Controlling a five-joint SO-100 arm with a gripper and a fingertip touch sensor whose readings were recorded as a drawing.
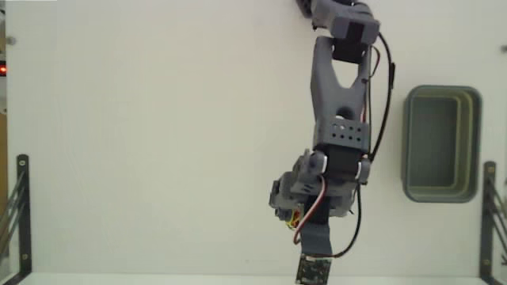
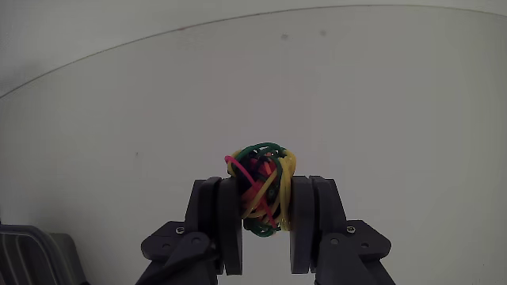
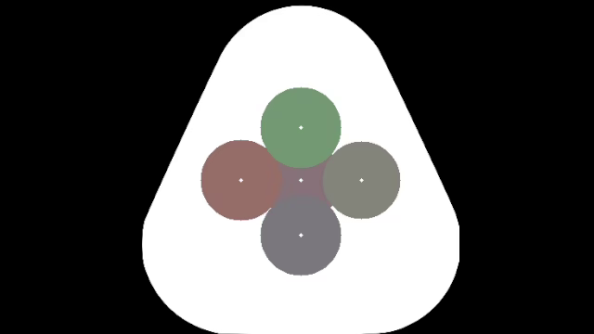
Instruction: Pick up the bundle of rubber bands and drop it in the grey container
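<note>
In the wrist view the bundle of rubber bands [image 2: 261,178], a knotty ball of yellow, red, green and dark loops, is squeezed between my two dark fingers [image 2: 218,214]. My gripper [image 2: 264,194] is shut on it, above the white table. The fixed view shows the arm reaching down from the top, with the gripper [image 1: 287,207] low in the middle; the bundle is hidden there by the gripper body. The grey container [image 1: 408,142], a grey-green rectangular tub, sits at the right and looks empty, well apart from the gripper.
Black metal brackets stand at the table's left edge [image 1: 22,214] and right edge [image 1: 489,214]. A small dark circuit board [image 1: 313,271] hangs at the arm's lower end. A dark grey ribbed shape [image 2: 32,253] shows in the wrist view's bottom-left corner.
</note>
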